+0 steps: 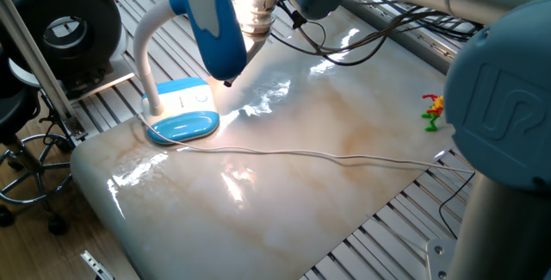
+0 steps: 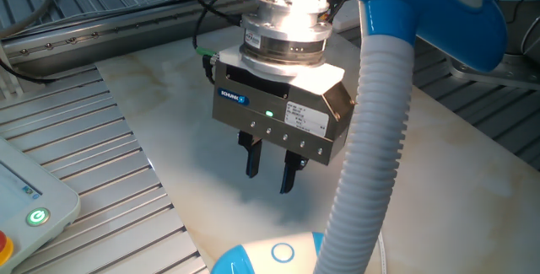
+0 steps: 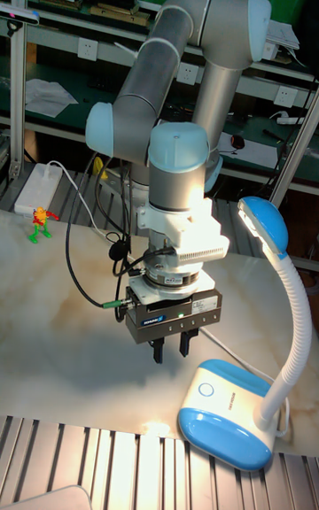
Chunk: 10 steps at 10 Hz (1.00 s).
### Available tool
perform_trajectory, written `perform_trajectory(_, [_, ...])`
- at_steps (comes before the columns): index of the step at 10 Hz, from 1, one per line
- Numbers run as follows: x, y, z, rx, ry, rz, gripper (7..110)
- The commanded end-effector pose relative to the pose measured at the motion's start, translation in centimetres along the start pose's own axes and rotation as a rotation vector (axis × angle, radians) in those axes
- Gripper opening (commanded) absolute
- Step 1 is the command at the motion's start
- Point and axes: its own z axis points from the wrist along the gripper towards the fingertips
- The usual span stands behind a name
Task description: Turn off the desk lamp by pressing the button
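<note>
Tall fixed view shows the gripper (image 3: 171, 351) hanging just above the worktop (image 3: 62, 342), beside the lamp (image 3: 239, 395) and on the side of its base where the white panel faces. The button (image 3: 206, 389) sits on that panel, near the edge closest to the fingers (image 3: 159, 353); in the other fixed view it shows as a pale ring (image 2: 283, 253) at the bottom of the picture, below and slightly forward of the gripper (image 2: 268, 170). The lamp head (image 3: 263, 220) glows, so the light is on and the press is not yet made.

The fingers stand slightly apart, with a narrow gap visible between the tips, and hold nothing.

To do this step well, the gripper should travel sideways toward the base until one fingertip, not the gap, sits over the ring. Closing the fingers first would likely give a single blunt tip that cannot straddle the button. The descent should then be straight and slow, stopping once the button gives, since the light plastic base could tip or slide under a hard or off-centre push. The gooseneck (image 2: 371, 139) rises close beside the gripper body, so the approach should stay on the panel side and keep clear of it. The cord (image 1: 327, 154) trails away from the base across the worktop, out of the path.
</note>
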Motion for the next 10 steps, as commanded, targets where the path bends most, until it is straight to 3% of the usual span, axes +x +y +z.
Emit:
perform_trajectory(1, [-1.8, 0.1, 0.6, -0.002, -0.06, 0.0, 44])
perform_trajectory(4, [-3.0, 0.1, 1.0, 0.01, -0.104, -0.004, 44])
perform_trajectory(10, [-3.7, 1.4, 2.3, -0.023, -0.118, 0.005, 44])
